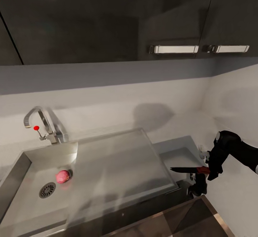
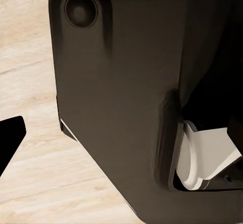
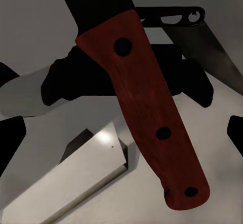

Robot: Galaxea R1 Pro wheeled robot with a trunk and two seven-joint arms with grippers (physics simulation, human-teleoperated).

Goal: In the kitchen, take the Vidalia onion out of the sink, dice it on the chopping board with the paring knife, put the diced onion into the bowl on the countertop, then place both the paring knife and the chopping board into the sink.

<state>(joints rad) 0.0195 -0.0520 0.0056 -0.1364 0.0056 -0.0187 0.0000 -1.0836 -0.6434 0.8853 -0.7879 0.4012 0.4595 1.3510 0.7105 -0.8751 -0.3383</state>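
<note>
My right pincer (image 1: pixel 203 169) is clamped on the paring knife (image 1: pixel 188 170) over the counter to the right of the sink, while the onion (image 1: pixel 62 176) sits in the sink (image 1: pixel 107 165) beside the drain, so a slack grip could drop the blade onto the counter.
</note>
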